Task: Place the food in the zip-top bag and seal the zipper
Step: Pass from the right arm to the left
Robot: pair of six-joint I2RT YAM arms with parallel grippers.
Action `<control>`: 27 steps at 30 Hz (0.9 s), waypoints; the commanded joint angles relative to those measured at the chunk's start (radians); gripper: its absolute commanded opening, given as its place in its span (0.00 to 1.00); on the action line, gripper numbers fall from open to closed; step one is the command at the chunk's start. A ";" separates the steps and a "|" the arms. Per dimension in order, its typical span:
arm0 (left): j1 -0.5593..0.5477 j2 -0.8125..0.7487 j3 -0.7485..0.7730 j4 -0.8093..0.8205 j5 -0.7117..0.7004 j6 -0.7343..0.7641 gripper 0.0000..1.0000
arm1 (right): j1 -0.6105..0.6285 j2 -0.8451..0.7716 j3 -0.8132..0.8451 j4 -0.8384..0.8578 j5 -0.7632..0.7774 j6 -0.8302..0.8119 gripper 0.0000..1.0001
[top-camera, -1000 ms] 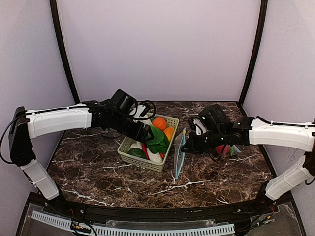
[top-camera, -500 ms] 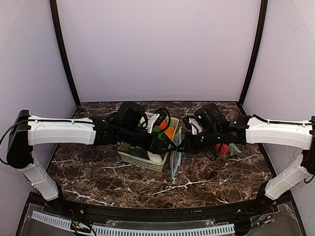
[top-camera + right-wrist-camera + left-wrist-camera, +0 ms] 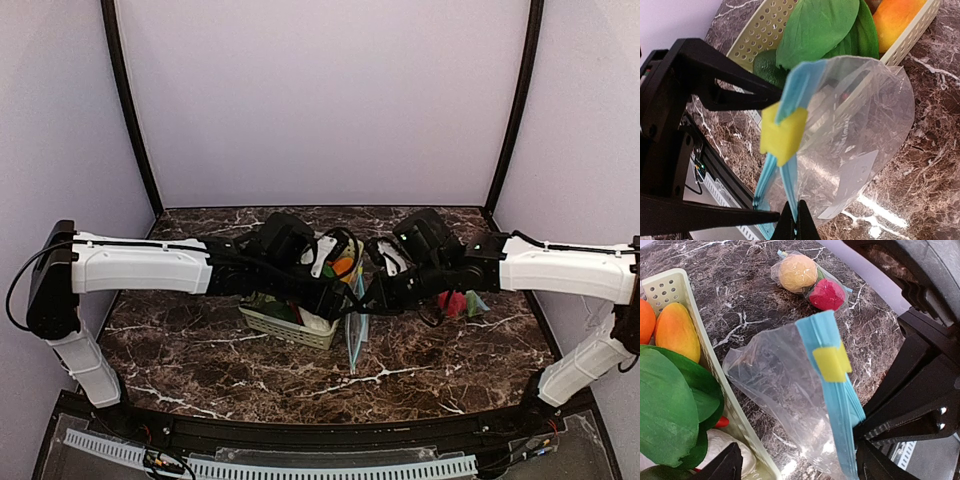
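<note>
Your right claw (image 3: pixel 796 222) is pinching the blue zipper strip (image 3: pixel 832 390) of the bag (image 3: pixel 775 375), holding it upright just beside the basket (image 3: pixel 670 287), on the side facing the right arm. Your left claw (image 3: pixel 800 452) is standing open, its fingers straddling that strip and gripping nothing. The strip's long axis is running between those fingers, so the left arm is nearer the bag's mouth. The greens (image 3: pixel 665 410) and yellow fruit (image 3: pixel 676 332) are lying inside the basket. Judgement: the loose lip is awaiting the left claw.

From above, the left arm (image 3: pixel 150 268) hides most of the basket (image 3: pixel 272 322); the orange (image 3: pixel 645 321) runs off the left wrist view's edge.
</note>
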 commanded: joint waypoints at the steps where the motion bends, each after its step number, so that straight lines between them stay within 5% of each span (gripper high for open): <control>1: -0.009 -0.013 0.029 -0.086 -0.123 0.114 0.77 | 0.011 -0.013 0.047 -0.055 -0.148 -0.115 0.00; 10: -0.010 -0.041 0.015 -0.047 0.023 0.311 0.66 | 0.010 0.013 0.053 -0.144 -0.364 -0.239 0.00; 15: -0.009 -0.042 -0.015 0.010 0.106 0.304 0.40 | 0.004 0.010 0.070 -0.171 -0.314 -0.236 0.00; 20: -0.009 -0.067 -0.050 -0.020 -0.086 0.245 0.13 | -0.019 -0.053 0.077 -0.159 -0.235 -0.171 0.00; 27: -0.034 -0.094 -0.086 -0.014 -0.320 0.158 0.10 | -0.026 -0.137 0.027 -0.078 -0.173 -0.041 0.00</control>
